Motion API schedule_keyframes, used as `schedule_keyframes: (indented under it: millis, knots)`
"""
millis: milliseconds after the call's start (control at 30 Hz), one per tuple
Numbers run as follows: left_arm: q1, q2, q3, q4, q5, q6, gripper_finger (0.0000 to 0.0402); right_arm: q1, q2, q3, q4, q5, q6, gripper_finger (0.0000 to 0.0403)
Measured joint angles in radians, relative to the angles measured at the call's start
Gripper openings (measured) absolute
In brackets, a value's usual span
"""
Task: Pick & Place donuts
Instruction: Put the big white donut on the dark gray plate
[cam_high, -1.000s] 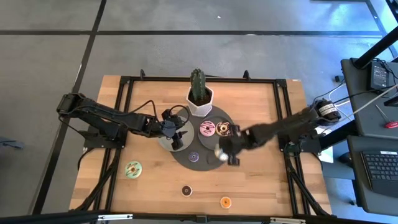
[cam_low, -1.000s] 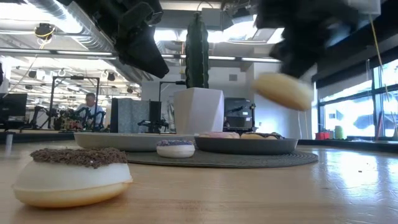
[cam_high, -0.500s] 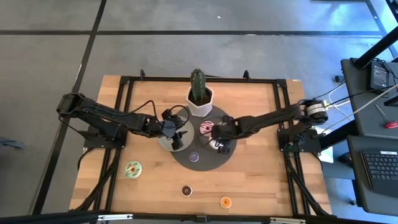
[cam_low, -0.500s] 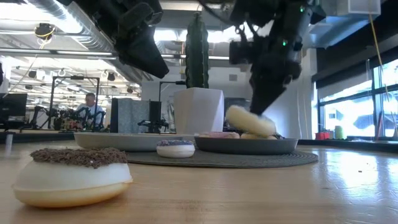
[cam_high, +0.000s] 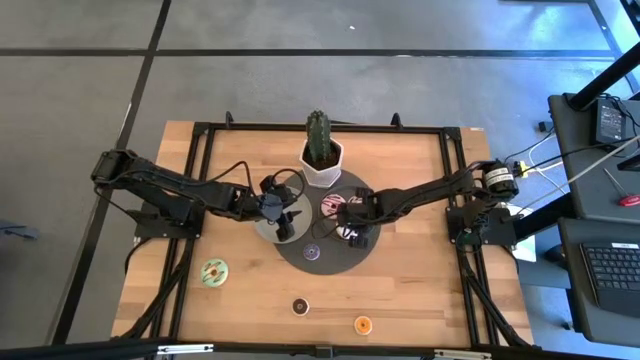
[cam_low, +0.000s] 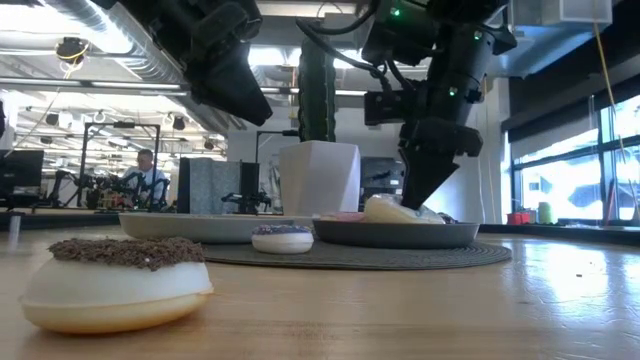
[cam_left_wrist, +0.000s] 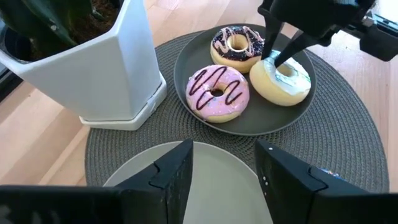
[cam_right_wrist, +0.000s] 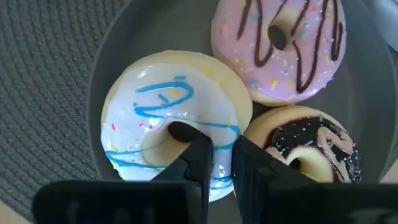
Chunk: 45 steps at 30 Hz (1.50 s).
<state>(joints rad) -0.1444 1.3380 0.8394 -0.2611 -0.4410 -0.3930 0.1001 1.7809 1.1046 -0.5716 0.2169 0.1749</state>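
My right gripper (cam_high: 350, 222) is low over the dark grey plate (cam_left_wrist: 249, 121) and shut on a cream donut with white frosting and blue lines (cam_right_wrist: 168, 124). A pink donut (cam_left_wrist: 217, 93) and a chocolate donut (cam_left_wrist: 235, 42) lie flat on the same plate. My left gripper (cam_left_wrist: 227, 177) is open and empty, above the light grey plate (cam_left_wrist: 211, 168). A small purple donut (cam_high: 312, 252) lies on the round woven mat (cam_high: 340, 262). A green donut (cam_high: 213, 271), a small dark one (cam_high: 299, 306) and an orange one (cam_high: 362, 324) lie on the bare table. My right gripper holds the cream donut by its ring (cam_right_wrist: 219, 127) on the side toward the chocolate donut. One finger (cam_right_wrist: 196, 155) is in the hole and the other (cam_right_wrist: 249, 162) is outside the rim. The fingers point down from above. The donut rests on the dark plate.
A cactus in a white pot (cam_high: 320, 150) stands at the mat's far edge, close behind both plates. In the low view a chocolate-sprinkled donut (cam_low: 115, 280) lies very near the camera. The wooden table top is bare toward the near right (cam_high: 420, 290).
My right gripper has carried the cream donut from above the mat's near right part toward the far left and down onto the dark plate. The donut hung clear a second ago and now rests on the plate beside the other two.
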Motion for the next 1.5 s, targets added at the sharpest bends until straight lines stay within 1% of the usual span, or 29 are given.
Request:
schedule_keyframes:
  millis: [133, 333, 467, 600, 700, 767, 867, 1033, 1133, 1300, 1500]
  knots:
    - [0.0, 0.0, 0.0, 0.0, 0.002, -0.013, 0.0168, 0.0, 0.0, 0.0, 0.0, 0.0, -0.001, 0.0067]
    - [0.0, 0.0, 0.0, 0.003, 0.017, -0.013, 0.0169, 0.0, -0.001, 0.0, -0.001, 0.001, 0.004, 0.0116]
    - [0.0, 0.0, 0.0, 0.003, 0.017, -0.013, 0.0169, 0.0, -0.009, 0.037, -0.07, 0.001, 0.006, 0.0141]
    - [0.0, 0.0, 0.0, 0.005, 0.017, -0.015, 0.0169, 0.0, -0.028, 0.087, -0.165, 0.009, 0.029, 0.0154]
    - [0.0, 0.0, 0.0, 0.011, 0.019, -0.016, 0.0169, 0.001, -0.038, 0.093, -0.168, 0.022, 0.026, 0.0158]
    - [0.0, 0.0, 0.0, 0.02, 0.031, -0.016, 0.0169, 0.001, -0.042, 0.086, -0.128, 0.028, 0.024, 0.0158]
    - [0.0, 0.0, 0.0, 0.023, 0.051, -0.016, 0.0169, 0.001, -0.042, 0.058, -0.078, 0.028, 0.021, 0.0156]
    - [-0.001, 0.0, 0.0, 0.026, 0.103, -0.016, 0.0169, 0.001, -0.042, 0.026, -0.066, 0.031, 0.02, 0.0155]
    - [-0.005, 0.0, 0.0, 0.026, 0.123, -0.015, 0.0169, 0.001, -0.042, -0.001, -0.007, 0.036, 0.023, 0.0155]
    - [-0.012, 0.0, 0.0, 0.026, 0.125, -0.015, 0.0169, 0.001, -0.042, -0.042, 0.105, -0.01, 0.018, 0.0155]
    - [-0.012, 0.0, 0.0, 0.026, 0.125, -0.014, 0.0169, 0.001, -0.042, -0.043, 0.112, -0.027, -0.006, 0.0155]
